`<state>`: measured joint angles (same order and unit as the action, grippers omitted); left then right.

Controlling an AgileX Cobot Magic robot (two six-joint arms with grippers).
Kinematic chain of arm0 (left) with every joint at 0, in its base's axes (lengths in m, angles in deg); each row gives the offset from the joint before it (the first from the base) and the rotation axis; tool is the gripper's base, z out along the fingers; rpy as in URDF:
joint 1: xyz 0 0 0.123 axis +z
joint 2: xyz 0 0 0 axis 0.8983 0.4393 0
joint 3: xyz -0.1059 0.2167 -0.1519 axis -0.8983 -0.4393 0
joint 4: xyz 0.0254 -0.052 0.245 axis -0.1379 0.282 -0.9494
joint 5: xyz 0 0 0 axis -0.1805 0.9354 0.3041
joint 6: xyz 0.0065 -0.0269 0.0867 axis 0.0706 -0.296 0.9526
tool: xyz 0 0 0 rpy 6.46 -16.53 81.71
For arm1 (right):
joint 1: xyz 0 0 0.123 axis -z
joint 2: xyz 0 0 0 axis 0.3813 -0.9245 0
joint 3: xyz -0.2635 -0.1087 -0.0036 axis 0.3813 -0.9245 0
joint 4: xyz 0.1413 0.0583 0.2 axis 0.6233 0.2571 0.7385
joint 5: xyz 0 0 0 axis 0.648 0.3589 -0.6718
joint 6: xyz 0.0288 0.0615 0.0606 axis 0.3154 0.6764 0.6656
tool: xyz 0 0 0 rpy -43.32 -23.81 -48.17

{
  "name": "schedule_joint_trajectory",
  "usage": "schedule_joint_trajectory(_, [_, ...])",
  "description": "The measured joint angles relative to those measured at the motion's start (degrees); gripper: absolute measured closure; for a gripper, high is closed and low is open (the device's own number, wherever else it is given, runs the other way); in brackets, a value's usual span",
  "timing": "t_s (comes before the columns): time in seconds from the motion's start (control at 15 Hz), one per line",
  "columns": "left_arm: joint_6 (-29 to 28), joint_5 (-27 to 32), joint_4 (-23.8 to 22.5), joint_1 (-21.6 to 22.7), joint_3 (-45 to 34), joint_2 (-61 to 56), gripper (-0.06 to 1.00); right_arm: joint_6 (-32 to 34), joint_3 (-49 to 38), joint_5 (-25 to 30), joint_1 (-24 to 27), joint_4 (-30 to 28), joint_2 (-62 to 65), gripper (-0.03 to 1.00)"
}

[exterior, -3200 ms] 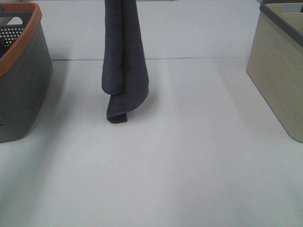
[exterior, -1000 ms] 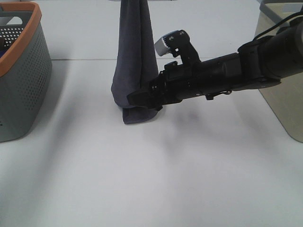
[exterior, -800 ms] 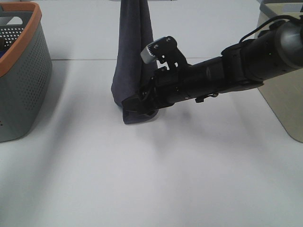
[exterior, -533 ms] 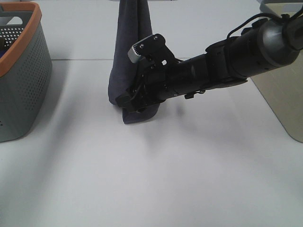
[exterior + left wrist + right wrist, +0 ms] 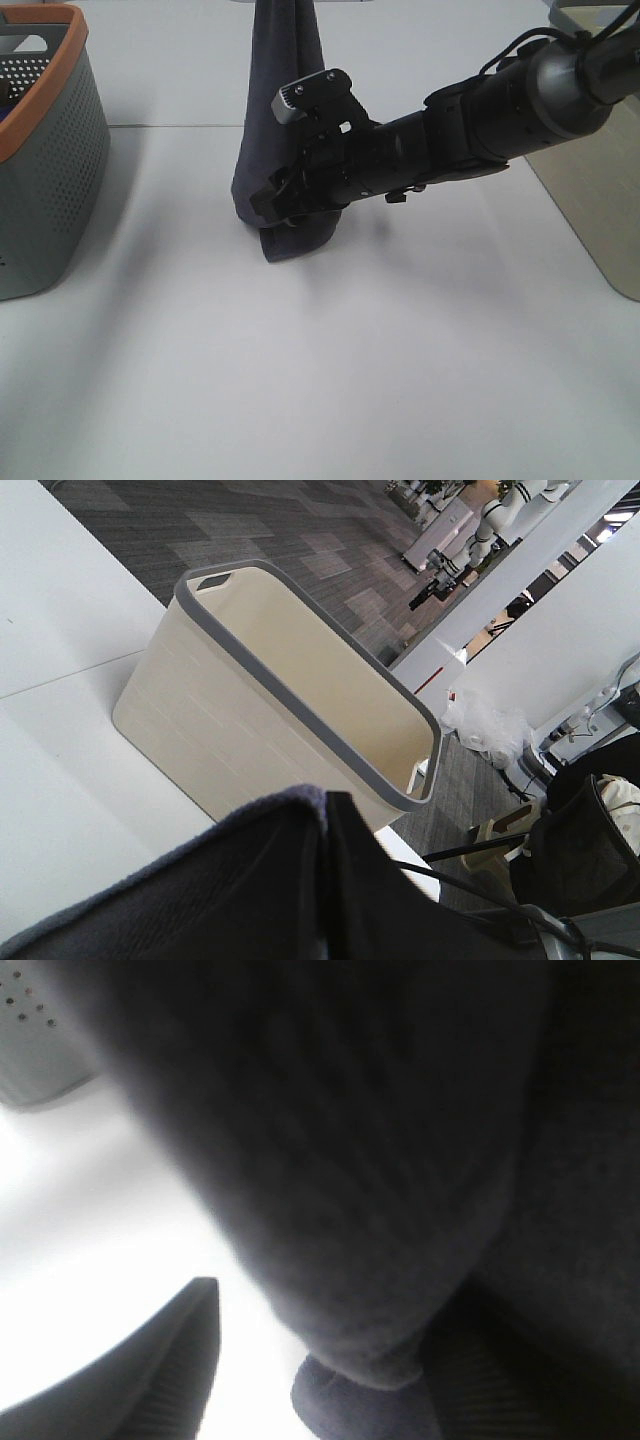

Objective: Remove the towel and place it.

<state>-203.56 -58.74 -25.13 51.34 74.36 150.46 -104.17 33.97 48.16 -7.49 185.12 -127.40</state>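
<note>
The dark charcoal towel [image 5: 275, 90] hangs bunched from above the top edge of the exterior high view, and its lower end rests on the white table [image 5: 350, 380]. My left gripper is out of that view. In the left wrist view the towel [image 5: 200, 890] fills the bottom, gathered at the gripper. My right gripper [image 5: 272, 203] reaches across from the right to the towel's lower part. In the right wrist view the towel [image 5: 350, 1160] fills the frame and hangs between the spread fingers [image 5: 170, 1380].
A grey perforated basket with an orange rim [image 5: 50, 150] stands at the left edge. A beige basket with a grey rim [image 5: 590, 150] stands at the right edge and also shows in the left wrist view [image 5: 250, 710].
My right arm came in from the right and moved left until its gripper reached the towel's lower part. The hanging towel shifted slightly right and its lower end was pushed.
</note>
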Motion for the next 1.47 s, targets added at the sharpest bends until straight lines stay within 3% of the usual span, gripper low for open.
schedule_joint_trajectory(0.07, [0.0, 0.0, 0.0, 0.0, 0.0, 0.0, 0.94, 0.1, 0.0, 0.0, 0.0, 0.0, -0.1, 0.41])
schedule_joint_trajectory(0.13, [0.0, 0.0, 0.0, 0.0, 0.0, 0.0, 0.94, 0.1, 0.0, 0.1, -0.1, 0.0, -0.2, 0.60])
schedule_joint_trajectory(0.2, [0.0, 0.0, 0.0, 0.0, 0.0, 0.0, 0.94, 0.5, -0.1, 0.3, -0.1, 0.0, -0.2, 0.71])
schedule_joint_trajectory(0.4, [0.0, 0.0, 0.0, 0.0, 0.0, 0.0, 0.94, 1.5, -2.6, 1.3, -0.1, 0.0, 0.1, 0.94])
schedule_joint_trajectory(0.73, [-0.5, 1.6, -0.1, 0.0, 0.0, 0.0, 0.94, 2.9, -9.5, 1.2, -0.1, 0.0, 8.2, 0.94])
schedule_joint_trajectory(0.87, [-2.5, 2.2, -0.1, 0.5, 0.0, 0.0, 0.94, 8.8, -10.8, -1.8, -0.1, -4.2, 15.0, 0.94])
schedule_joint_trajectory(1.0, [-3.5, 3.4, -0.1, 1.6, 0.0, -0.2, 0.94, 19.5, -10.8, -3.3, 0.8, -17.7, 20.5, 0.94])
schedule_joint_trajectory(1.07, [-3.5, 4.9, -0.1, 2.2, 0.0, -0.7, 0.94, 28.2, -10.8, -0.9, 2.2, -26.2, 22.2, 0.94])
schedule_joint_trajectory(1.27, [-2.9, 8.2, -0.1, 3.4, 0.0, -4.0, 0.94, 53.1, -7.0, 14.9, 8.1, -58.1, 22.7, 0.94])
schedule_joint_trajectory(1.47, [-2.9, 8.3, 0.4, 3.5, -3.1, -5.4, 0.94, 67.8, 5.1, 28.4, 8.5, -82.0, 22.7, 0.94])
